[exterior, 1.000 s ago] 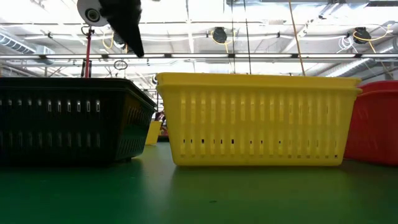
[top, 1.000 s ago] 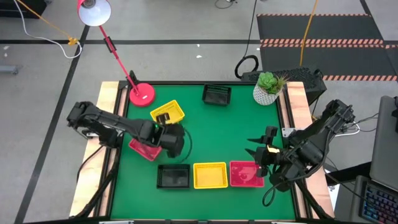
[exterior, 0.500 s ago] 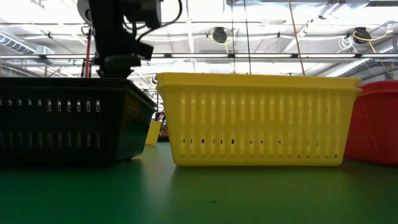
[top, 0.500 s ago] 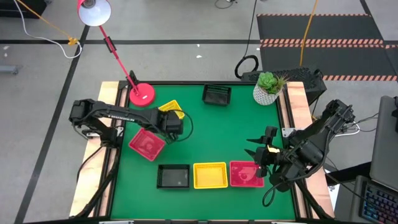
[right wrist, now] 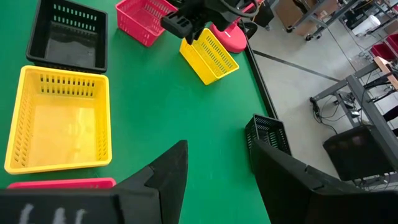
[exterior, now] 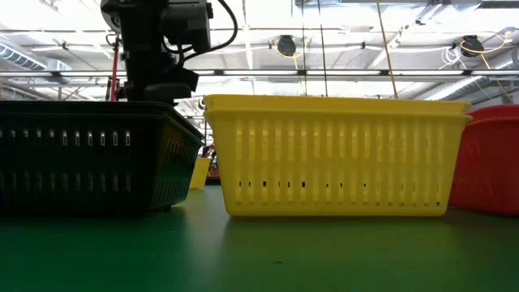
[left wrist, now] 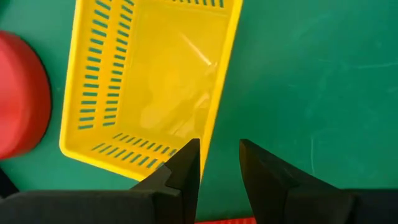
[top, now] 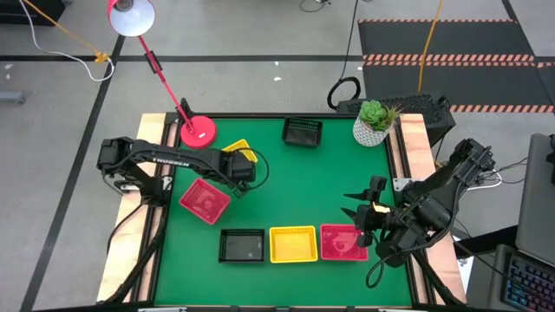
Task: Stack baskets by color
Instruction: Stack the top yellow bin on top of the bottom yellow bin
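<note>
From above, the left arm covers most of the loose yellow basket (top: 240, 151), leaving only a corner showing. In the low view the black basket (exterior: 89, 158) is cut off at the left edge and the red basket (exterior: 489, 158) at the right edge. The left wrist picture cuts the lamp base (left wrist: 22, 102) at its side, blurs it, and crops the far end of that yellow basket (left wrist: 149, 81). The right wrist picture shows only a sliver of a red basket (right wrist: 62, 183) above the right tool (right wrist: 217, 165).

The green counter (top: 295, 186) carries baskets: a black (top: 242, 245), yellow (top: 292, 243), red (top: 343, 242) row at 6 o'clock, a black basket (top: 302, 132) at 12, and a yellow basket (top: 239, 151) and red basket (top: 205, 200) at 9.
</note>
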You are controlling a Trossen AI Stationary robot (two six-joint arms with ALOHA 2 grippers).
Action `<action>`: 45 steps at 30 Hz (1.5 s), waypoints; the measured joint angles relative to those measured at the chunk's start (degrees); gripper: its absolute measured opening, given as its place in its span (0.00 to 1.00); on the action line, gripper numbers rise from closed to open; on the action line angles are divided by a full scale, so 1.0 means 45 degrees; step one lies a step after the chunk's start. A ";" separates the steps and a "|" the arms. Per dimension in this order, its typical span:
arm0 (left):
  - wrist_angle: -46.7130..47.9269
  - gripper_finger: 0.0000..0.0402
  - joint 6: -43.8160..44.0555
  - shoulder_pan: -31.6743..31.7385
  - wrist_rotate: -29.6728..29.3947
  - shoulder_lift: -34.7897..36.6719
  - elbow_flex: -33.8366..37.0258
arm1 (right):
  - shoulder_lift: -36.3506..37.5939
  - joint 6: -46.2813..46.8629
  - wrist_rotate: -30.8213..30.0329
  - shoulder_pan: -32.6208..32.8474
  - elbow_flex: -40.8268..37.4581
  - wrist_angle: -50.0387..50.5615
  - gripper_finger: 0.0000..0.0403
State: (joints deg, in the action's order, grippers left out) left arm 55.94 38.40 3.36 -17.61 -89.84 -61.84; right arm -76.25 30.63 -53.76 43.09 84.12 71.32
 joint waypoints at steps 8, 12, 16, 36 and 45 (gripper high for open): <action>-0.0124 0.28 -0.0058 0.0162 0.0177 0.0000 0.0407 | 0.0000 -0.0008 0.0003 0.0000 0.0000 0.0001 0.42; -0.0347 0.28 -0.0272 0.0372 0.0291 -0.0005 0.0838 | 0.0000 -0.0062 0.0000 0.0000 0.0000 0.0001 0.42; -0.0588 0.28 -0.0499 0.0627 0.0308 -0.0015 0.1089 | 0.0000 -0.0067 -0.0005 0.0000 0.0000 0.0001 0.42; -0.0884 0.28 -0.1384 0.0753 0.0627 -0.0015 0.1365 | 0.0000 -0.0115 -0.0015 0.0000 0.0000 0.0001 0.42; -0.0884 0.28 -0.1510 0.0816 0.0578 -0.0015 0.1365 | 0.0000 -0.0110 -0.0019 0.0000 0.0000 0.0001 0.42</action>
State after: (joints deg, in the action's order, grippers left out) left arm 51.96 31.61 7.03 -15.00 -89.91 -55.70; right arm -76.25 30.13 -53.84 43.09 84.12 71.33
